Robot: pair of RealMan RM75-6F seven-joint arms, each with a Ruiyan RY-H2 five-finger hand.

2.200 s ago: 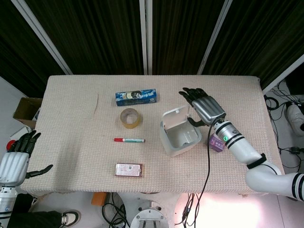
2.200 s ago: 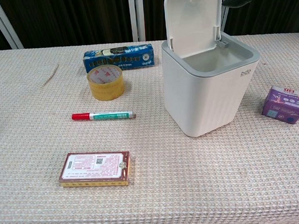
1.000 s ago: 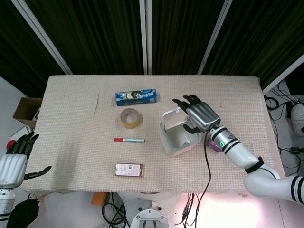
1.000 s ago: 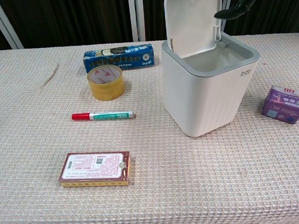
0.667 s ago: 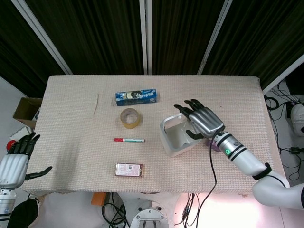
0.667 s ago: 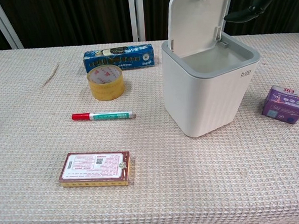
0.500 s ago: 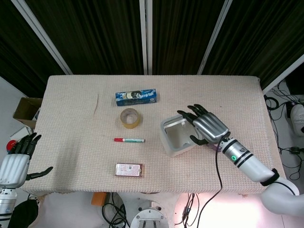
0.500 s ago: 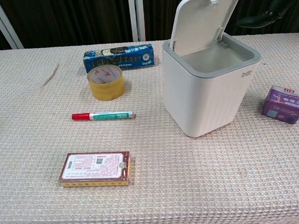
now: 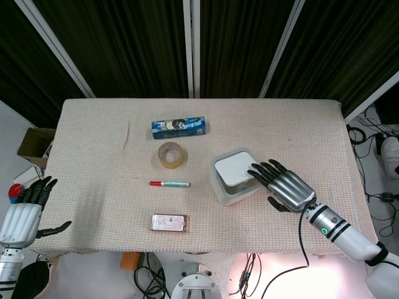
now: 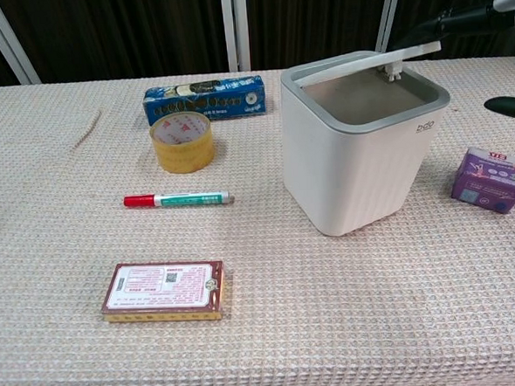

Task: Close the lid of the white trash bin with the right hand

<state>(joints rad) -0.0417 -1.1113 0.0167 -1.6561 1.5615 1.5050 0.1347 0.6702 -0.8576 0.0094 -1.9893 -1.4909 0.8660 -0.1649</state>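
Observation:
The white trash bin (image 9: 225,190) (image 10: 357,154) stands right of the table's middle. Its lid (image 9: 235,169) (image 10: 360,65) lies almost flat over the opening, and the chest view shows a wide gap under its raised right end. My right hand (image 9: 283,187) (image 10: 478,13) reaches in from the right with its fingers spread. Its fingertips (image 9: 255,170) rest on the lid's right edge and it holds nothing. My left hand (image 9: 23,210) hangs open beyond the table's near left corner, far from the bin.
A blue box (image 9: 179,127) (image 10: 204,98), a tape roll (image 9: 170,154) (image 10: 182,143), a red-capped marker (image 9: 169,184) (image 10: 177,199) and a card box (image 9: 169,222) (image 10: 163,291) lie left of the bin. A purple box (image 10: 490,179) sits to its right, under my right hand.
The lid has swung down from upright to nearly flat. My right hand came over the bin from behind and moved down and toward the near right with the lid.

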